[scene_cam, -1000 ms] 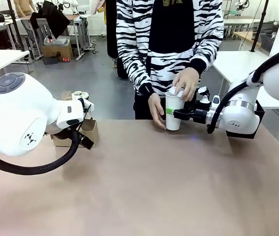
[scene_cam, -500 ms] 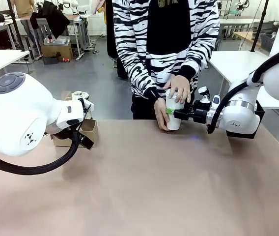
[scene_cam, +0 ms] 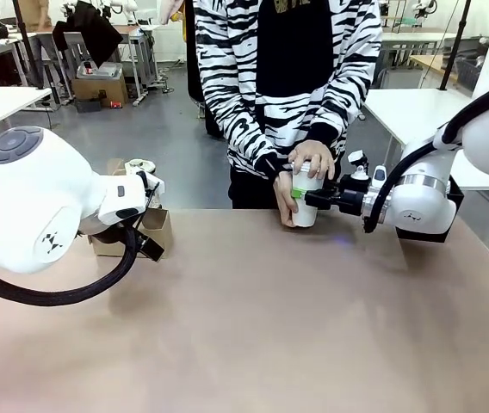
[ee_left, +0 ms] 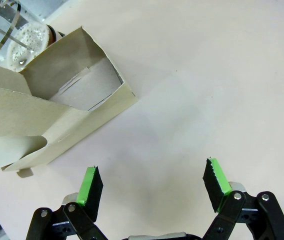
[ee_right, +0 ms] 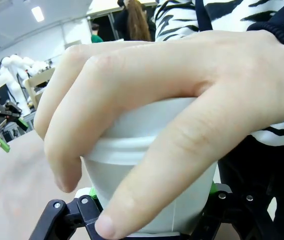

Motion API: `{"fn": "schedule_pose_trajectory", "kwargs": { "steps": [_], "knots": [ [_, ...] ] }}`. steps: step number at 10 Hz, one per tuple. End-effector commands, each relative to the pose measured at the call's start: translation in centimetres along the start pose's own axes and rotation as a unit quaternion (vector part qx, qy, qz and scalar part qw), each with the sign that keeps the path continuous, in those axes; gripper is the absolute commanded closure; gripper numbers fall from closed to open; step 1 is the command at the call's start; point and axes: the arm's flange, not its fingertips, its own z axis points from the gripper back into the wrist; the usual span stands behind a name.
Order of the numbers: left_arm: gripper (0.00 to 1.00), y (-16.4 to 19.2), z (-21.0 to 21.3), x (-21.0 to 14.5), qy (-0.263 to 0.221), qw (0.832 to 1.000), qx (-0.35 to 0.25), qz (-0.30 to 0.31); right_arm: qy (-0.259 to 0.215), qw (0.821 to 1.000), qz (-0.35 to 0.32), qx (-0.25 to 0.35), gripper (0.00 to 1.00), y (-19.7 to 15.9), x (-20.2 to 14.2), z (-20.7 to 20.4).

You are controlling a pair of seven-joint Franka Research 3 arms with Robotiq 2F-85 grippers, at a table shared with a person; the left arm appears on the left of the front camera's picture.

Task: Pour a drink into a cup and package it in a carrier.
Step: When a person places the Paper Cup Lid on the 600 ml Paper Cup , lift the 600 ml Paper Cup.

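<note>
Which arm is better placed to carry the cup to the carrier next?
Right, probably. The right pincer is shut on the cup while a person's hand covers its top. The left pincer is open and empty beside the carrier.

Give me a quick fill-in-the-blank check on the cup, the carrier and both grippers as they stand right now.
1. The right gripper is ____ on the paper cup.
2. One hand of the person lies over the ____ of the paper cup.
3. The left gripper is ____ and holds nothing.
4. The cardboard carrier stands on the robot's ____ side of the table.

Missing words: shut; top; open; left
</note>
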Motion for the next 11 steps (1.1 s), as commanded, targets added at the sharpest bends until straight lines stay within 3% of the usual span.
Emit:
{"fn": "schedule_pose_trajectory", "kwargs": {
  "steps": [1, 11],
  "knots": [
    [0.00, -0.02, 0.05, 0.00, -0.001, 1.000, -0.001, 0.000, -0.001, 1.000, -0.006, 0.002, 0.19, 0.34, 0.23, -0.23],
    [0.00, -0.02, 0.05, 0.00, -0.001, 1.000, -0.001, 0.000, -0.001, 1.000, -0.006, 0.002, 0.19, 0.34, 0.23, -0.23]
  ]
}}
